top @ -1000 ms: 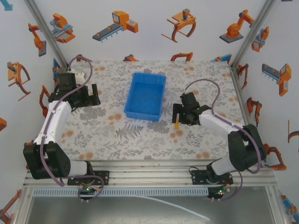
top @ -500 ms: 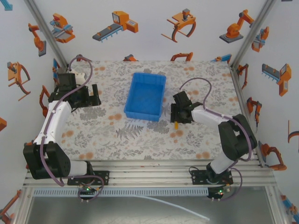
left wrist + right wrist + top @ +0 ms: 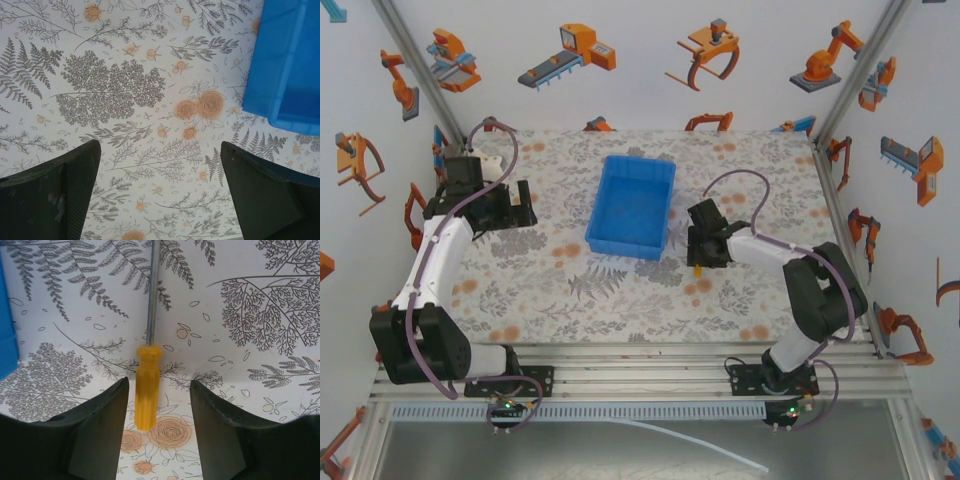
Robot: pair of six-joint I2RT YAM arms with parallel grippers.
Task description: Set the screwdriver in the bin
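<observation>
Currently we list: screwdriver (image 3: 147, 390), flat on the floral mat (image 3: 240, 300) near the bin (image 3: 632, 205)'s near right corner. Its handle lies between the right gripper (image 3: 159, 384)'s spread fingers, clear of both, shaft pointing away. Left gripper (image 3: 160, 150): fingers apart, over bare mat beside the bin.

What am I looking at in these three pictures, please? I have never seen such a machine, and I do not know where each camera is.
These are two robot arms, bolted side by side. One picture looks down from above; the other two come from a camera on each wrist, so dark fingers frame them. On the flowered mat lie a blue bin and a small yellow screwdriver. The right gripper is open around the screwdriver, not yet gripping it. The left gripper is open and holds nothing.
</observation>
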